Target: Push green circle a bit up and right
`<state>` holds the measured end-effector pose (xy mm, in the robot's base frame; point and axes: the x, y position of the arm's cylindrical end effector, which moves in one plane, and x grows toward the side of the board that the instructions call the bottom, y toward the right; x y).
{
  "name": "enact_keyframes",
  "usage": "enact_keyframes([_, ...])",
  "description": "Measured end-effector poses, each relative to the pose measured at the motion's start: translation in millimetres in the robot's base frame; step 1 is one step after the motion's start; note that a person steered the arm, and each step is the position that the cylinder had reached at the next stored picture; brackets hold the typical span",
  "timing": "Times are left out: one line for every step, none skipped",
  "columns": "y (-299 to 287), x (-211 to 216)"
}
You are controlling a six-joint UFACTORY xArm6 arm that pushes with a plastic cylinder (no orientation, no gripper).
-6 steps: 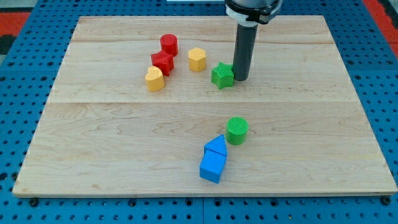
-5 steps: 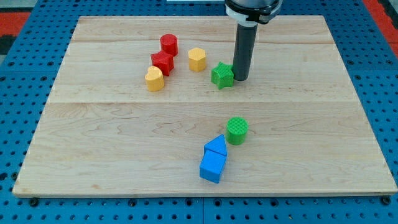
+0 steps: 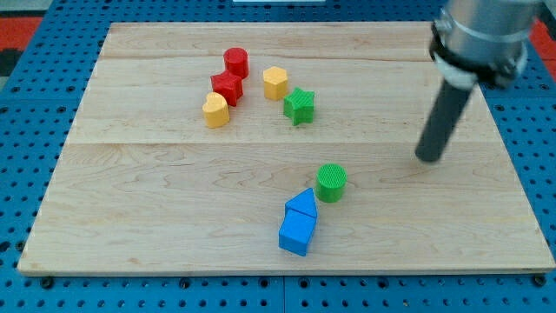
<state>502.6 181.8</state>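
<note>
The green circle [image 3: 331, 183] stands on the wooden board [image 3: 156, 200], below the middle, touching the upper right of the blue triangle [image 3: 302, 205]. My tip [image 3: 427, 158] is on the board well to the right of the green circle and slightly above it, apart from every block. The rod looks blurred.
A blue cube [image 3: 295, 232] sits just under the blue triangle. At the upper middle lie a green star [image 3: 299, 106], a yellow hexagon [image 3: 275, 83], a yellow heart [image 3: 215, 110], a red star [image 3: 227, 87] and a red cylinder [image 3: 235, 62].
My tip has moved from beside the green star far to the right and down. The green star has shifted a little to the left. The green circle has not moved.
</note>
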Motion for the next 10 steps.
enact_keyframes([-41.4,64.8])
enact_keyframes([-109.4,64.4])
enact_keyframes([-115.9,27.2])
enact_keyframes([-127.2,-12.2])
enact_keyframes([-118.1,-19.5])
enact_keyframes([-107.5,-17.3])
enact_keyframes([-131.5,4.0])
enact_keyframes([-186.0,-8.9])
enact_keyframes([-166.3,-52.0])
enact_keyframes([-110.8,-44.7])
